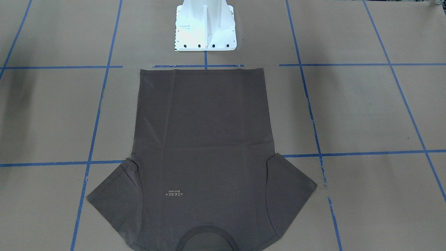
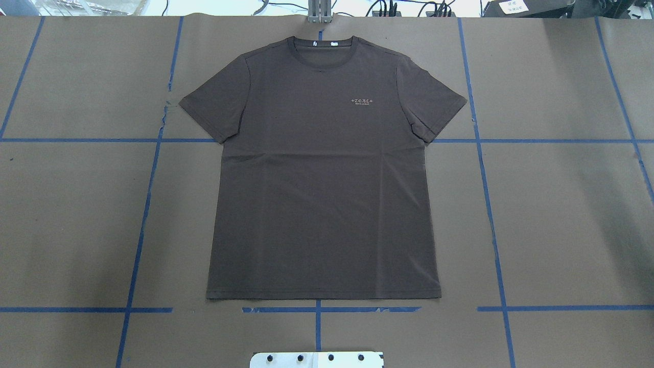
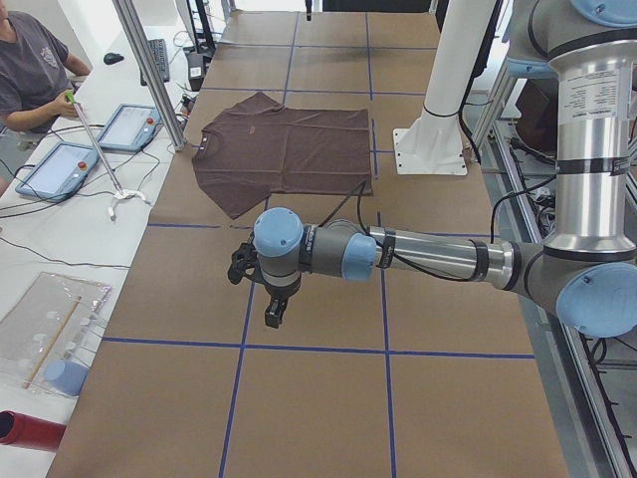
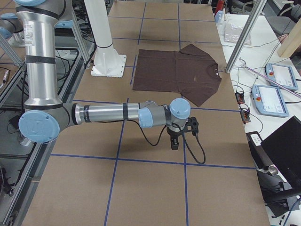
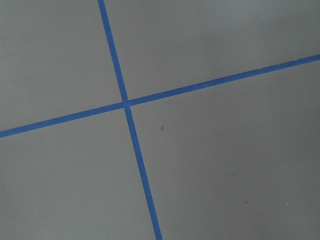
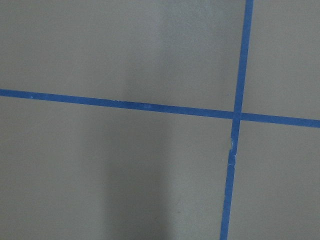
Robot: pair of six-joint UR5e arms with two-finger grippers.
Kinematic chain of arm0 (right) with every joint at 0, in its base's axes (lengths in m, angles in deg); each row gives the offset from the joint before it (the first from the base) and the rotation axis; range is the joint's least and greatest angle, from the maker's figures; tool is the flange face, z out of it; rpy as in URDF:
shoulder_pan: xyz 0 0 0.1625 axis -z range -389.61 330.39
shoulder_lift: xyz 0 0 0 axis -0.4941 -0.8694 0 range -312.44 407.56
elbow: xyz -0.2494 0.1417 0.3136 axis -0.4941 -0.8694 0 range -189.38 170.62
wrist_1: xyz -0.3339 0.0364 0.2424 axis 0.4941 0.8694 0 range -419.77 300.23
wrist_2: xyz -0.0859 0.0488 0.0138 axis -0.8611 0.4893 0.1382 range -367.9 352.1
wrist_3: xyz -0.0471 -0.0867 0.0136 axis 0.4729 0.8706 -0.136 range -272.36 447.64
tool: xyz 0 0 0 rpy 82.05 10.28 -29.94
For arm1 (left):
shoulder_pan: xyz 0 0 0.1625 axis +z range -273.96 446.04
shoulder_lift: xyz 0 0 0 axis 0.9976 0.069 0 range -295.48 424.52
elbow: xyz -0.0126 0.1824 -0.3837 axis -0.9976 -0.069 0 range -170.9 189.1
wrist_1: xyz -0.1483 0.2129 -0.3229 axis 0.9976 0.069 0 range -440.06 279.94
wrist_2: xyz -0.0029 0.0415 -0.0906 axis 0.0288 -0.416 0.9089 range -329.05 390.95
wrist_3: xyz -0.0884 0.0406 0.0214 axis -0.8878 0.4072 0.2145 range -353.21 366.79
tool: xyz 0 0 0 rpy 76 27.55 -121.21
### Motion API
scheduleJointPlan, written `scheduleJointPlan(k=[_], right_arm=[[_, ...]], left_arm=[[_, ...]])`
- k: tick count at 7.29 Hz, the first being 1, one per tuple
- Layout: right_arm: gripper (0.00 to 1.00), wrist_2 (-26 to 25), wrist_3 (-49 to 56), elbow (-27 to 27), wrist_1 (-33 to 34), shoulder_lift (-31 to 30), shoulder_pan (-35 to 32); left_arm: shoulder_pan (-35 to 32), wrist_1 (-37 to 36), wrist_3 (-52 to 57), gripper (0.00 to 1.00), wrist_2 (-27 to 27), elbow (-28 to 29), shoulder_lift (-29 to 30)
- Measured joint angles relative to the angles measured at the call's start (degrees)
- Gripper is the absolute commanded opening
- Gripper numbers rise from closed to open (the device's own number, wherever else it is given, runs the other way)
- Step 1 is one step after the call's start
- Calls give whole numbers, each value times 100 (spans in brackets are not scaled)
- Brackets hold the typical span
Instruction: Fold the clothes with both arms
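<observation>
The dark brown-grey T-shirt [image 2: 327, 179] lies flat and spread out, face up, in the middle of the brown paper table. Its neck points away from the robot and its "+ZEAL+" print [image 2: 363, 100] shows. It also shows in the front-facing view [image 1: 202, 139]. My left gripper [image 3: 271, 319] hangs over bare table well to the shirt's side, pointing down. My right gripper [image 4: 174, 145] hangs the same way on the other side. Both show only in the side views, so I cannot tell whether they are open or shut. The wrist views show only paper and tape.
Blue tape lines [image 2: 490, 204] grid the table. The white bolted pedestal [image 1: 205, 28] stands just behind the shirt's hem. Past the table's far edge are a metal post [image 3: 149, 70], tablets [image 3: 60, 169] and a seated person [image 3: 30, 70].
</observation>
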Motion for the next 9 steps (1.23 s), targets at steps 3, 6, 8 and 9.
scheduleJointPlan(k=[3, 6, 8, 9], right_arm=[[100, 4, 14, 28, -3, -32, -1], [100, 23, -15, 51, -195, -7, 132], [100, -59, -921, -118, -1254, 230, 776], [100, -237, -1950, -352, -1736, 599, 1221]], left_arm=[[15, 48, -4, 100, -50, -53, 3], [26, 162, 29, 100, -9, -95, 32], [30, 358, -29, 100, -14, -76, 40], [30, 404, -49, 100, -3, -59, 53]])
